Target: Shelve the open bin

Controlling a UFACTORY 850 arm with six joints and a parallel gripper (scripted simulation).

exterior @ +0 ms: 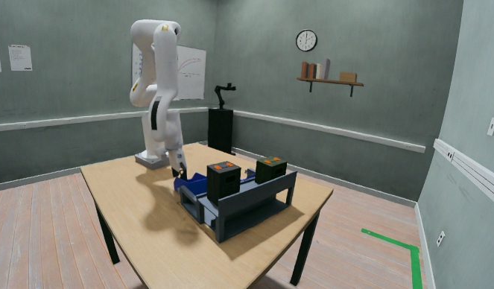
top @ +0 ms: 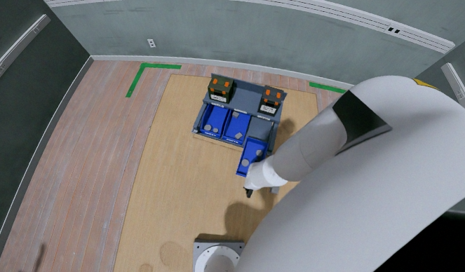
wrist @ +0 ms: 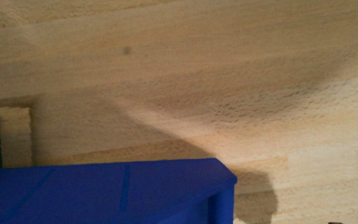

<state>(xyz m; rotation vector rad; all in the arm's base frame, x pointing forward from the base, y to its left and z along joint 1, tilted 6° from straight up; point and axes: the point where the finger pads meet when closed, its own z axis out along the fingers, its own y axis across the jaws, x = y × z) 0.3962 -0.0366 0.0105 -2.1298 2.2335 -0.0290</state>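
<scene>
while gripper (top: 253, 191) (exterior: 179, 172) stands wide open nr. centre of exterior frame, fingers down by the loose bin: 1 blue bin (top: 252, 154) (exterior: 193, 184) (wrist: 105, 187), open-topped, w/ 2 grey parts (top: 252, 158), below r. end of shelf (top: 247, 95) (exterior: 256, 191), just r. of centre in top frame; 2 blue bins (top: 214, 120) (top: 237, 127) in row, upper centre, gap (top: 260, 128) to their r.

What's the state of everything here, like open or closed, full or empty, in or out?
Robot's black jaws: open.
Blue plastic bin at the gap: outside the row, parts inside.
Two blue shelf bins: in place, each holding parts.
Grey shelf: one gap unfilled.
</scene>
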